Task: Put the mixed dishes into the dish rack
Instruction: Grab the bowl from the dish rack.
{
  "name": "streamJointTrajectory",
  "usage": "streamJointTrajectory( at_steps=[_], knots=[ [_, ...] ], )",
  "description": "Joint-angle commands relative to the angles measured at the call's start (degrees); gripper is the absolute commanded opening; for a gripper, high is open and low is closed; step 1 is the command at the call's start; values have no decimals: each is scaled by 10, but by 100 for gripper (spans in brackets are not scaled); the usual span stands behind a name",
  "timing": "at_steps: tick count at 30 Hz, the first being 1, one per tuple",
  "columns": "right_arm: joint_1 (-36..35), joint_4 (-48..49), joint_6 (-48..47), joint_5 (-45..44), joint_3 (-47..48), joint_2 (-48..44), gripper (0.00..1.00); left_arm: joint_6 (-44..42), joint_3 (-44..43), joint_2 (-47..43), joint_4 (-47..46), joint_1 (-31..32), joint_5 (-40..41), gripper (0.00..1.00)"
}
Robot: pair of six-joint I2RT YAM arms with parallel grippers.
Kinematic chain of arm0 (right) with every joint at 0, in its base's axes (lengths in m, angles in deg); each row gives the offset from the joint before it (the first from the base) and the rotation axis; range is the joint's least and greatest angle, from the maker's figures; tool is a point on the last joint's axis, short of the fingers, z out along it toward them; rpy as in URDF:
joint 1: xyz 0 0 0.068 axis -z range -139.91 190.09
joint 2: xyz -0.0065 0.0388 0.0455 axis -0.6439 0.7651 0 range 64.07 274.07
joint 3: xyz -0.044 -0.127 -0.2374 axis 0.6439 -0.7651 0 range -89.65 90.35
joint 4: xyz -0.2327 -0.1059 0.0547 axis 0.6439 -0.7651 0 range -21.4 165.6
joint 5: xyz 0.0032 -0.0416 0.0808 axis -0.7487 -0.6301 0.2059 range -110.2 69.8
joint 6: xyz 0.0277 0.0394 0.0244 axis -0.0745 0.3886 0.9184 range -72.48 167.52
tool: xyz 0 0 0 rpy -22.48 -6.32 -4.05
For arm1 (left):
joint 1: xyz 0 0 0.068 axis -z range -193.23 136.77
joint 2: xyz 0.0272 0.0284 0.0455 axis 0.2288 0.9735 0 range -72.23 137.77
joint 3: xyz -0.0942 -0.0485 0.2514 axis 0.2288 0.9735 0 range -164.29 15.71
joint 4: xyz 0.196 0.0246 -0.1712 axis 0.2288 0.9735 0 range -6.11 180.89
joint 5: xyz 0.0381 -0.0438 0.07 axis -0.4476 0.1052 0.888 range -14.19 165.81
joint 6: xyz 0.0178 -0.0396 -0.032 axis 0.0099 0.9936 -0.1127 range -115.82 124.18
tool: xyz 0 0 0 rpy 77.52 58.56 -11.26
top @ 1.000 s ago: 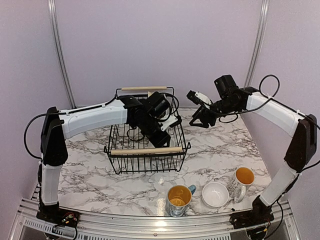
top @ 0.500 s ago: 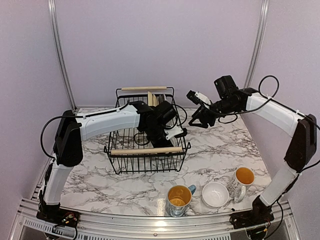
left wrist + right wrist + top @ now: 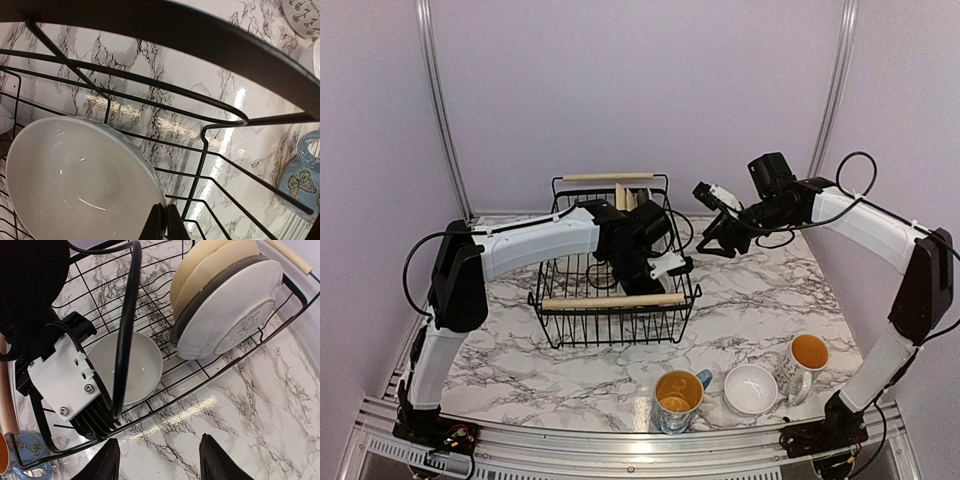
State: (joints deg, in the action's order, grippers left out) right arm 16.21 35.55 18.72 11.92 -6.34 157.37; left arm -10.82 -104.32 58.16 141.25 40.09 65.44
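— Where's the left arm reaching?

— Its white forearm runs from the elbow on the left, out over the dish rack (image 3: 600, 325), and the wrist dips down behind the near wooden handle (image 3: 612, 301). The left gripper (image 3: 164, 222) is inside the basket with its fingers closed on the rim of a white bowl (image 3: 75, 185), which lies hollow side up on the rack's wire floor.

— And the right one?

— Raised high. It climbs from its base at the near right corner, bends at the elbow by the right side, and stretches back toward the rack's far right corner. The right gripper (image 3: 160, 460) hangs above the table just outside the wire wall, tilted down toward the basket. Its jaws are partly apart and hold nothing.

— Anything else in the rack?

— A row of plates (image 3: 225, 305) standing on edge at the far end, two cream ones behind and a dark one and a white one in front.

— What about the table (image 3: 490, 350)?

— White marble with grey veins. Near the front edge, well apart from the rack, there's a butterfly mug (image 3: 678, 397) with a blue handle and a yellow inside. A second white bowl (image 3: 751, 388) is just to its right, then a white mug (image 3: 804, 362), also yellow inside. All three are upright.

— The room?

— A plain lilac wall (image 3: 640, 90) behind, curved metal posts (image 3: 438, 110) rising at either side, and a metal rail (image 3: 620, 445) along the near edge.
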Motion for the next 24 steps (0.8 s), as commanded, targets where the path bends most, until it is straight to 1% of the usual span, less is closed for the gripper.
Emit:
streamJointTrajectory(
  at_steps=[1, 10, 14, 20, 24],
  knots=[
    [3, 0, 6, 15, 21, 1, 53, 1, 8, -40, 15, -16, -48, 0],
    [3, -11, 7, 31, 39, 10, 53, 23, 22, -91, 13, -54, -125, 0],
    [3, -13, 3, 48, 41, 11, 53, 51, 31, -108, -4, -76, -189, 0],
    [0, -12, 0, 66, 50, 15, 56, 108, 93, -138, -45, -105, -245, 0],
    [-20, -23, -11, 70, 58, 27, 57, 154, 166, -175, -100, -131, -292, 0]
  ],
)
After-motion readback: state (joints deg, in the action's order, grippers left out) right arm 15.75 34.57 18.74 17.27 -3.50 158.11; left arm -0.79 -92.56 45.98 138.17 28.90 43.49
